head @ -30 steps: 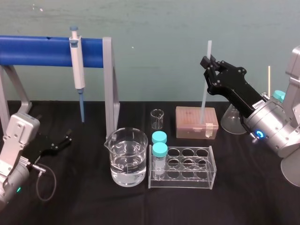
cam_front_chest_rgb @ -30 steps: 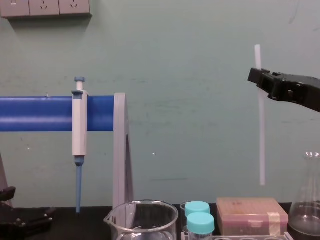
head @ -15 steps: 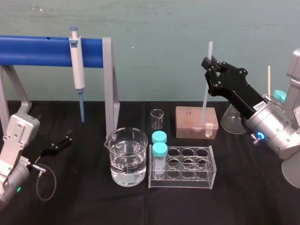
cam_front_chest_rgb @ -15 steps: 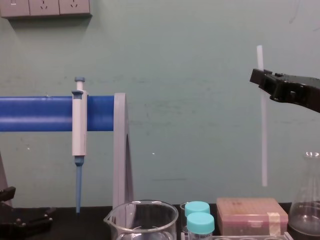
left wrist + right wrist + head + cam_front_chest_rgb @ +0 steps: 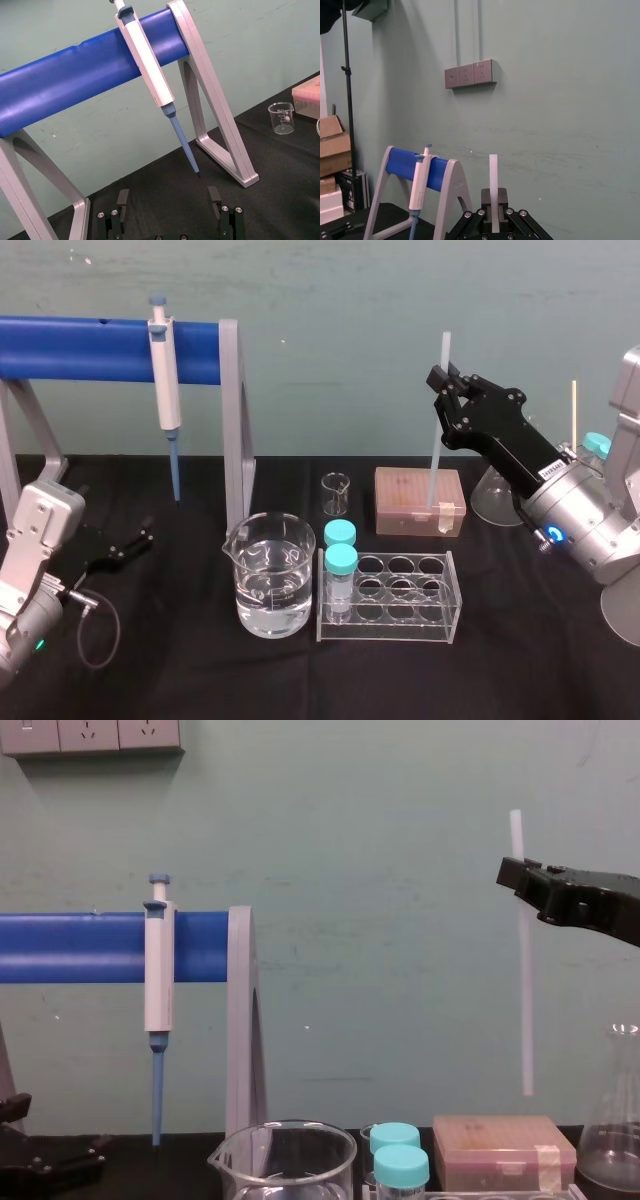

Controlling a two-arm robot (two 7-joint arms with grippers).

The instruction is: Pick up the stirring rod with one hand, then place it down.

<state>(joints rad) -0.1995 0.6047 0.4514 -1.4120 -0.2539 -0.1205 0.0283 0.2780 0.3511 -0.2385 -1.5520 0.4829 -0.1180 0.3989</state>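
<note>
In the head view we have the right gripper point(image 5: 440, 380) up in the air on the robot's right side. Its jaws are closed on the stirring rod point(image 5: 437, 445), which hangs nearly upright with its lower end over the tan box point(image 5: 420, 502) at the back of the table point(image 5: 180, 680). The left gripper point(image 5: 118, 546) lies low by the table at the far left, idle. Over to the left wrist view: that left gripper point(image 5: 169, 202) has its jaws spread wide with nothing between them, and the pipette point(image 5: 150, 70) hangs on the blue rack point(image 5: 75, 85) ahead of it. Right wrist view now, and we see the rod point(image 5: 493, 187) rising straight out from between the pinched jaws, a short stub above the grip. The chest view confirms it: the right gripper point(image 5: 522, 878) clamps the rod point(image 5: 525, 990) close to its top, and the long remainder dangles clear above the box point(image 5: 503, 1148) without touching it. We'd call this a light, stiff, smooth thing, probably brittle, so it could slide or swing in a pinch this high. A hold nearer the middle would steady it, and setting it down wants gentleness, since it will likely roll once flat.
</note>
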